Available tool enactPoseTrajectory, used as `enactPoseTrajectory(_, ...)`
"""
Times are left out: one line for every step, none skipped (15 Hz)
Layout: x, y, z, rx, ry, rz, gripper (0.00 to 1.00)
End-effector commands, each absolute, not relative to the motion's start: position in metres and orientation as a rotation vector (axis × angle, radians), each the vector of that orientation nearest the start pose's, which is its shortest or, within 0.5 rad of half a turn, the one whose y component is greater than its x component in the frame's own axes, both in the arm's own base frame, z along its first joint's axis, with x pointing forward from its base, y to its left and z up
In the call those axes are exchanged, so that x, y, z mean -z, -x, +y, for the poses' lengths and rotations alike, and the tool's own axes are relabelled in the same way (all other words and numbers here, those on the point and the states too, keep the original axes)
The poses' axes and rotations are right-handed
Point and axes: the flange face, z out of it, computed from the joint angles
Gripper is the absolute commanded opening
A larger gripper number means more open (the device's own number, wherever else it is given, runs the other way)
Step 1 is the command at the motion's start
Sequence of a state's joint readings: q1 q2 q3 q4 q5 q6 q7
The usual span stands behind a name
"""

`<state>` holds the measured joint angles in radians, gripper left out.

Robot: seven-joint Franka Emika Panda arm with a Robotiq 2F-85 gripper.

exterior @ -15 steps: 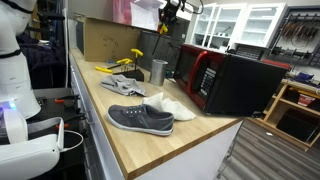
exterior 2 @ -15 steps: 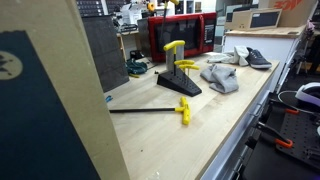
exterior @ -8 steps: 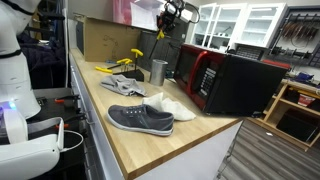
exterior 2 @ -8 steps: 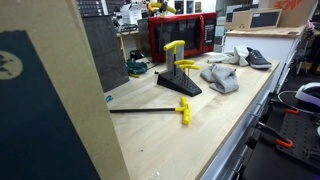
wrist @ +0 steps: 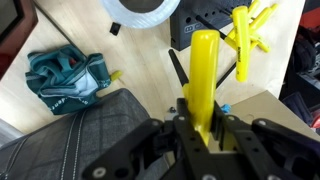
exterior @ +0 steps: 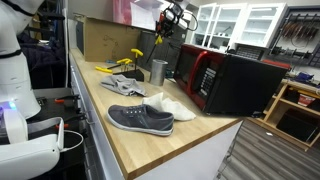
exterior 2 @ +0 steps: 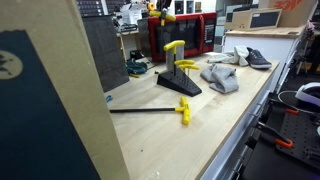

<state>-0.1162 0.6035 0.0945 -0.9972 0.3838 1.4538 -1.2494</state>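
My gripper (wrist: pixel 203 125) is shut on the yellow handle of a T-handle hex key that sticks out ahead of the jaws. In both exterior views the gripper (exterior: pixel 168 20) (exterior 2: pixel 156 10) hangs high above the back of the wooden counter with the yellow handle (exterior: pixel 160 30) pointing down. A black rack with yellow-handled tools in it stands on the counter below; in the wrist view the rack (wrist: pixel 248 35) is at the upper right. A second yellow handle on a black rod (exterior 2: pixel 150 110) lies flat on the counter.
A metal cup (exterior: pixel 158 71), a grey shoe (exterior: pixel 140 118) and a white cloth (exterior: pixel 170 103) sit on the counter. A red-and-black microwave (exterior: pixel 225 80) stands alongside, a cardboard box (exterior: pixel 105 40) at the back. A teal cloth (wrist: pixel 65 78) and the metal cup (wrist: pixel 140 12) lie below the wrist.
The gripper has shifted slightly sideways and down with the yellow handle, which now shows more plainly beneath it. Nothing on the counter has moved.
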Motion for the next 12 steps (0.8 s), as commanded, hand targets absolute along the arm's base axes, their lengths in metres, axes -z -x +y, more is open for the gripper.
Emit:
enactPoseTrajectory(-0.519,-0.704,0.021,0.269,2.214,-1.549,0.06)
enactPoseTrajectory(-0.517,-0.705,0.025,0.279,2.218,-1.561,0.06)
enactPoseTrajectory(-0.514,-0.705,0.029,0.292,2.22,-1.574,0.06)
enactPoseTrajectory(-0.507,-0.705,0.033,0.297,2.224,-1.588,0.06)
enactPoseTrajectory(-0.502,-0.704,0.038,0.299,2.228,-1.599,0.06)
enactPoseTrajectory(-0.496,-0.703,0.042,0.296,2.23,-1.605,0.06)
enactPoseTrajectory(-0.49,-0.7,0.047,0.291,2.226,-1.611,0.06)
enactPoseTrajectory(-0.487,-0.696,0.052,0.285,2.224,-1.614,0.06)
enactPoseTrajectory(-0.486,-0.69,0.055,0.28,2.221,-1.616,0.06)
enactPoseTrajectory(-0.486,-0.685,0.058,0.279,2.224,-1.634,0.06)
enactPoseTrajectory(-0.489,-0.679,0.059,0.289,2.222,-1.664,0.06)
enactPoseTrajectory(-0.494,-0.674,0.062,0.295,2.222,-1.692,0.06)
